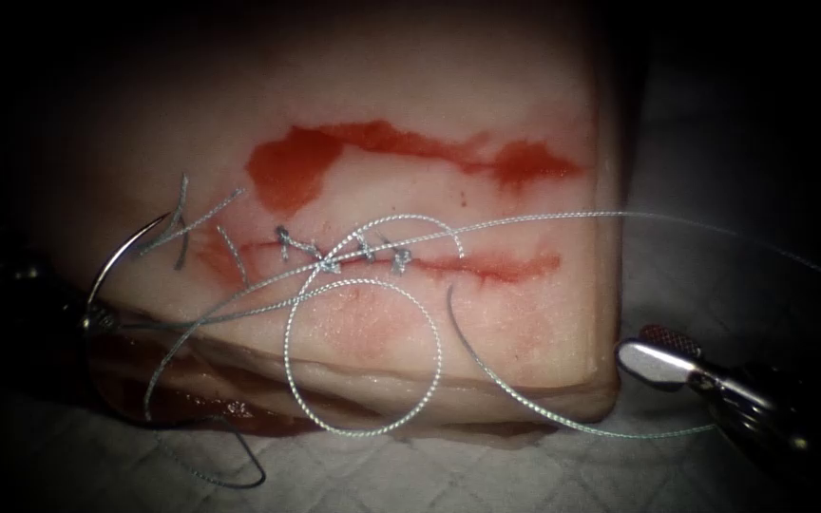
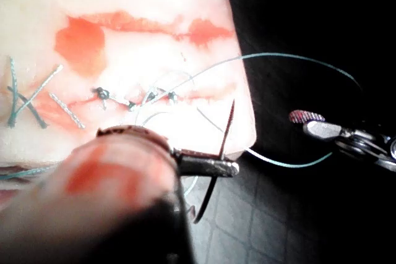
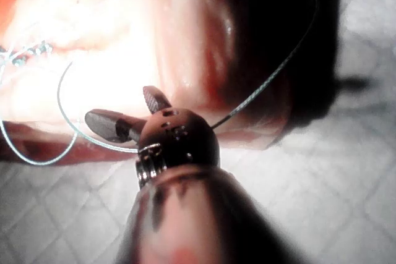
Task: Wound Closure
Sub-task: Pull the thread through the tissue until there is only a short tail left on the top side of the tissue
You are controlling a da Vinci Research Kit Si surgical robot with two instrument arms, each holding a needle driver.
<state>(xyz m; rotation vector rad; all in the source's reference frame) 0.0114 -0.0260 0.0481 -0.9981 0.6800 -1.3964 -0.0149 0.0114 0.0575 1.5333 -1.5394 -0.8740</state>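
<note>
The tissue [image 1: 486, 142] has a horizontal cut [image 1: 496, 266] with several stitches [image 1: 339, 252] along its left half. My left tool [image 1: 97, 318] is shut on the curved needle [image 1: 124, 249] partway along its curve. The needle is out of the tissue, beyond the cut's left end, and arcs up toward cut thread ends [image 1: 182, 223]. The left wrist view shows the same hold, the jaws [image 2: 232, 167] clamped across the needle [image 2: 226, 131]. Thread [image 1: 363, 432] runs from the stitches in wide loops over the tissue's front. My right tool [image 1: 637, 344] [image 3: 117, 104] stands open and holds nothing, right of the tissue.
Red fluid [image 1: 287, 166] smears the tissue above the cut. White quilted cloth [image 1: 486, 475] lies under and in front of the tissue. A long thread arc [image 1: 715, 223] sweeps out past the tissue's right edge and passes close to the right tool.
</note>
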